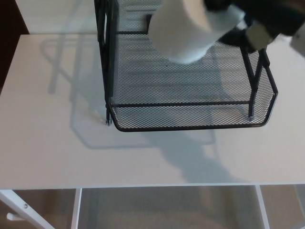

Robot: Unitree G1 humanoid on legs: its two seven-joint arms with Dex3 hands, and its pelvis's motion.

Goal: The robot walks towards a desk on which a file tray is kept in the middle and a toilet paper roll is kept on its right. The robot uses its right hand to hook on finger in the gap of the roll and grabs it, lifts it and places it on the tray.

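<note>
White desk [52, 152] takes up pretty much the whole view, plain top with its front edge running across the bottom and a bit of white frame and beige floor [167, 210] showing underneath. Soft grey shadows from the wire stuff fall across the left side and the front of the surface.

Sitting on the desk around the middle is the black mesh file tray [190, 121], open at the front with a low curved lip, dark upright posts on both sides and a mesh floor you can see the desk through. Its top end runs out of the picture.

Up above the back part of that tray is the toilet paper roll [183, 31], white, kind of blurry, tilted on its side and clearly off the mesh, hanging in the air over the tray rather than lying in it. It blocks the far section of the tray from view.

My right hand [259, 19] comes in from the top right corner, black, with a pale patch near the wrist, and it's got the roll held at the roll's right end. Can't make out the individual fingers, too dark and smeared. My left hand isn't showing at all.
</note>
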